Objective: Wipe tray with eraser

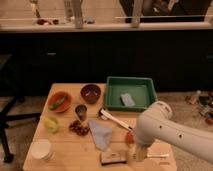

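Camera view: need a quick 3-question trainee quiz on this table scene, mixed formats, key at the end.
1. True or false: the gripper hangs above the tray.
2. What lies in the tray? A) a grey-blue pad B) the eraser C) nothing at all
3. Short answer: where does the eraser lie?

Key:
1. False. The gripper is low at the front edge of the table, well clear of the tray.
2. A.
3. Flat on the table near its front edge, close beside the gripper.
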Tool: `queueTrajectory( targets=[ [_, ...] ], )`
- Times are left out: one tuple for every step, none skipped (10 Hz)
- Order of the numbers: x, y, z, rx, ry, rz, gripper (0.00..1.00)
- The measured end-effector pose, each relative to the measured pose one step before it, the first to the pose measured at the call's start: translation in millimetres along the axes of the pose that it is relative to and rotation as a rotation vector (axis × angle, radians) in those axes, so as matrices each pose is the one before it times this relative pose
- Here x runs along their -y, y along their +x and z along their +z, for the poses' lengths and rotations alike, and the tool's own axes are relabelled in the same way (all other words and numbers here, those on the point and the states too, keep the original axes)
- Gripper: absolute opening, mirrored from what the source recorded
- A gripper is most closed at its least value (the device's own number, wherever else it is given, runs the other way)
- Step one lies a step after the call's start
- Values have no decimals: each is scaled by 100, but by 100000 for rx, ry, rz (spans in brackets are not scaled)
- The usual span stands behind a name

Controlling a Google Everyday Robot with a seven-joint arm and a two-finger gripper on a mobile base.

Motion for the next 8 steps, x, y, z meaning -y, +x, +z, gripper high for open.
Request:
queueTrajectory(
  targets=[
    [16, -42, -30, 94, 22, -128, 80],
    [-10, 43, -21, 31, 27, 132, 80],
    [12, -4, -6, 23, 20, -26, 80],
    [120, 43, -85, 235, 210, 328, 80],
    [223, 297, -229, 711, 873, 1356, 80],
    [271, 726, -463, 1312, 1782, 2818, 80],
    [-121, 540, -66, 987, 27, 905, 80],
    [-510, -197, 560, 1323, -633, -354, 80]
  ],
)
